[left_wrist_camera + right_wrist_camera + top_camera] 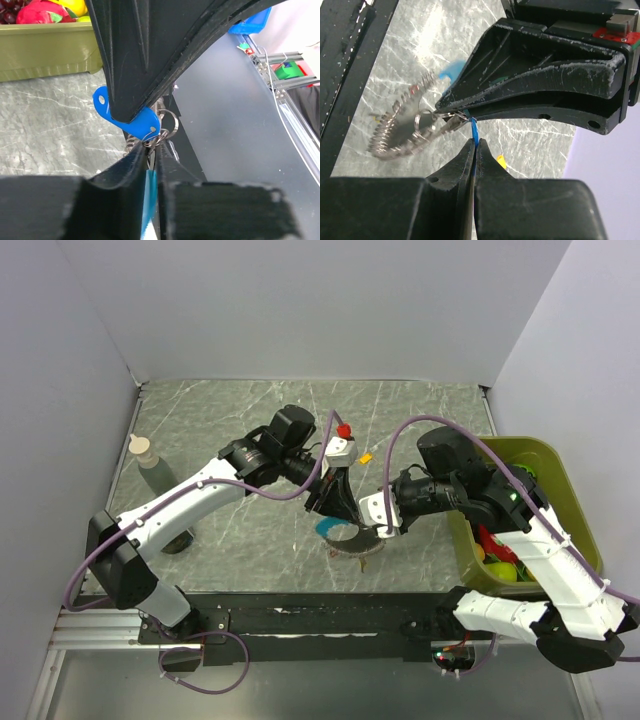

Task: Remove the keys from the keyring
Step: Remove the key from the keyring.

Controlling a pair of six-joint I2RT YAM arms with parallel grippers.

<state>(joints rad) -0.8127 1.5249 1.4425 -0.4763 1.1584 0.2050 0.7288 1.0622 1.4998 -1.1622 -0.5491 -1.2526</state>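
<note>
Bin (560, 455) at right holds toy fruit (497, 545). Left end effector (150, 155) clamps the light-blue strip (147, 200), right end effector (474, 145) the blue key (125, 117); keyring (405, 135) at their tips.

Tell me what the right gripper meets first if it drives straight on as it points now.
Most likely the left gripper: its black fingers lie straight across the right gripper, nearly touching, by the keyring. Exact depth is unclear.
</note>
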